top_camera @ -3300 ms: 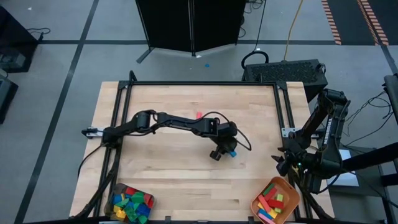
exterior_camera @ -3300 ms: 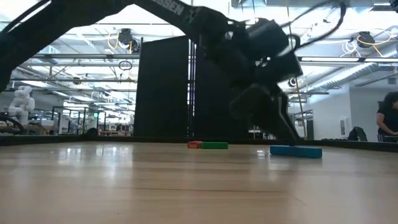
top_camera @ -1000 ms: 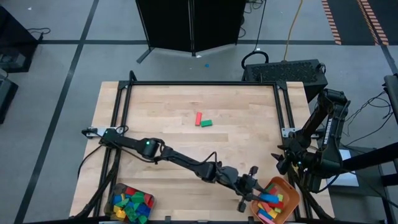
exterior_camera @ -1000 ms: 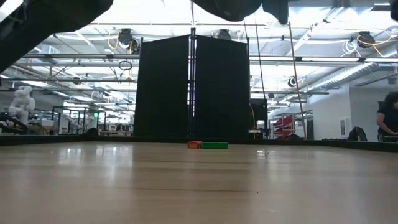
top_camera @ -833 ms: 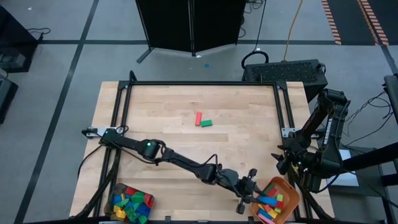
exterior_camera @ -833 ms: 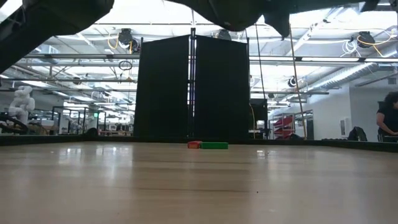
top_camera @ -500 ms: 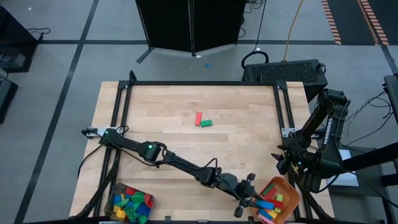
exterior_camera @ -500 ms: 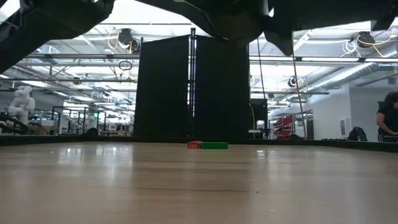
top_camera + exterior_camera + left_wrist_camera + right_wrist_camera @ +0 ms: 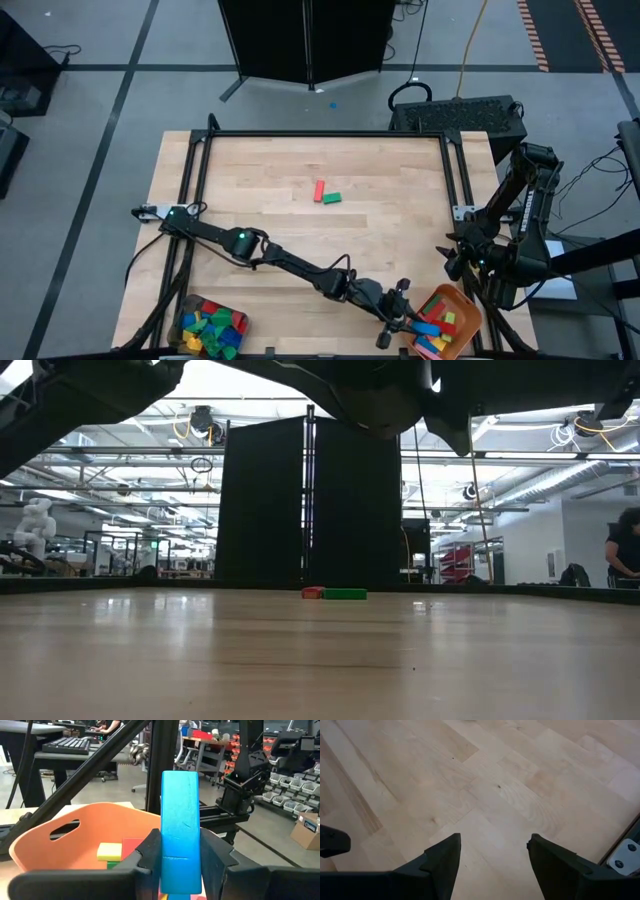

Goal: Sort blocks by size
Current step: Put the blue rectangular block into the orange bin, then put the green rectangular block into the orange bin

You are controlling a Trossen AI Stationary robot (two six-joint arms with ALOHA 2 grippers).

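Note:
My left gripper (image 9: 408, 322) reaches to the table's near right corner and is shut on a long blue block (image 9: 180, 830) at the rim of the orange tray (image 9: 462, 303), which holds several long blocks. A red block (image 9: 319, 190) and a green block (image 9: 332, 198) lie flat on the table's middle; they also show in the low view (image 9: 344, 594). A grey container (image 9: 210, 327) at the near left holds several short blocks. My right gripper (image 9: 492, 852) is open and empty above the table's right edge. My left gripper pinches the long blue block between its two fingers (image 9: 150, 852), which lie on its two long sides near one end (image 9: 180, 870). The block sticks out forward past the fingertips, along the fingers, toward the orange tray. It is lifted clear of the table.
A black frame (image 9: 320, 135) borders the tabletop. The right arm's base (image 9: 510, 250) stands beside the orange tray at the right edge. Bare wood lies between the two loose blocks and the near containers.
My left gripper has shut on the blue block and gone well toward the table's near edge beside the orange tray. The red and green blocks have stayed in place.

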